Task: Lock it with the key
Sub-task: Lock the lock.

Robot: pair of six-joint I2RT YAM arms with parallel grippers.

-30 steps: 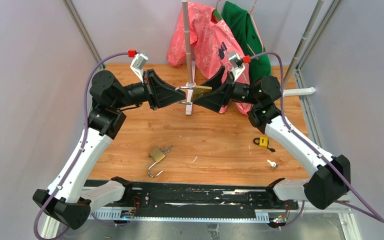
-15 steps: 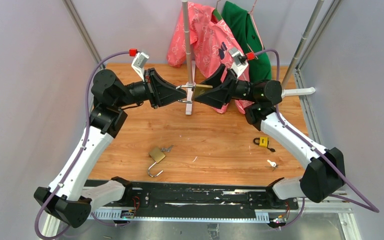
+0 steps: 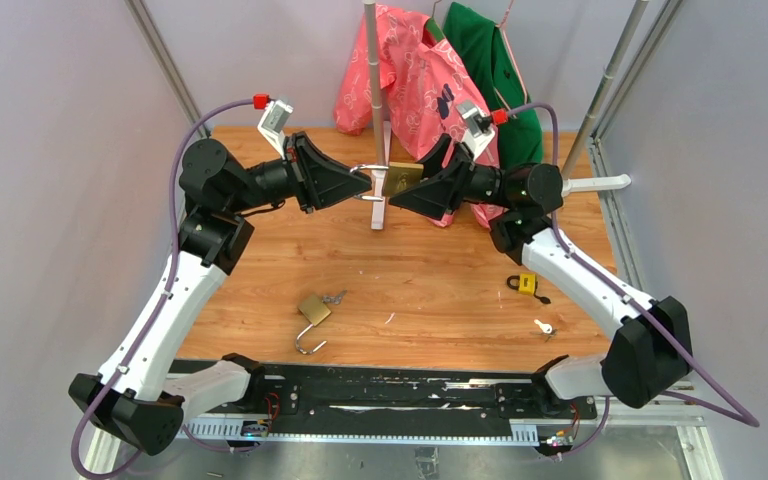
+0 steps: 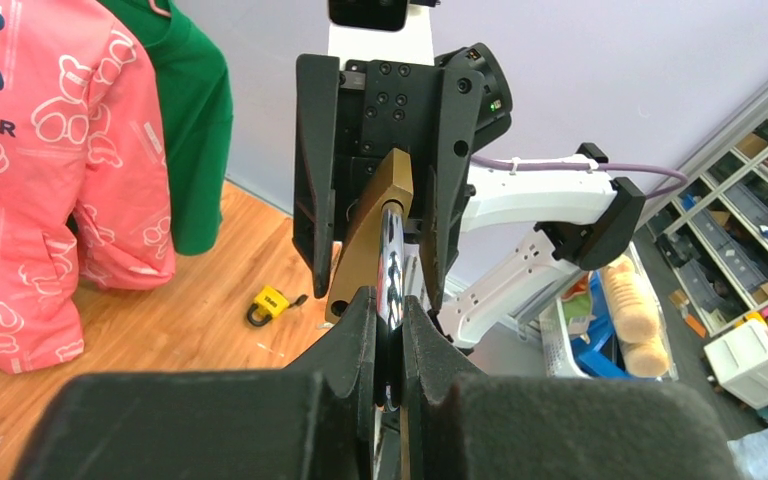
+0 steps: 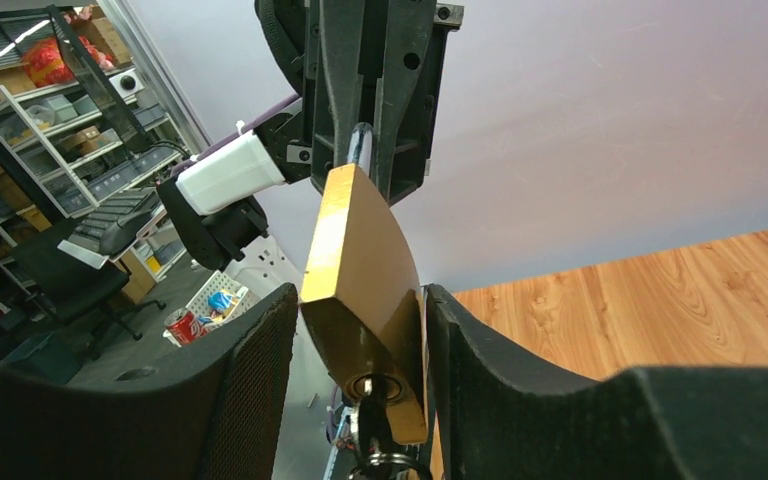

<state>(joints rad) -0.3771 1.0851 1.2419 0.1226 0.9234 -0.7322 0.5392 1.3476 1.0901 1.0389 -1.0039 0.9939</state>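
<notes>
Left jaws clamped on shackle (image 4: 392,272), right jaws closing on padlock (image 5: 365,285) body above bench (image 3: 440,270); key (image 5: 368,430) inserted, locking turn likely not yet done

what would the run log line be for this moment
left claw: shut on steel shackle | right claw: closing on brass padlock body | silver metal key: inserted in its base

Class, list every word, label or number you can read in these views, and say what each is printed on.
"EAR": on the pink jacket, cut off by the picture's left edge.
On the brass padlock: nothing readable.
On the small yellow padlock: too small to read.
</notes>
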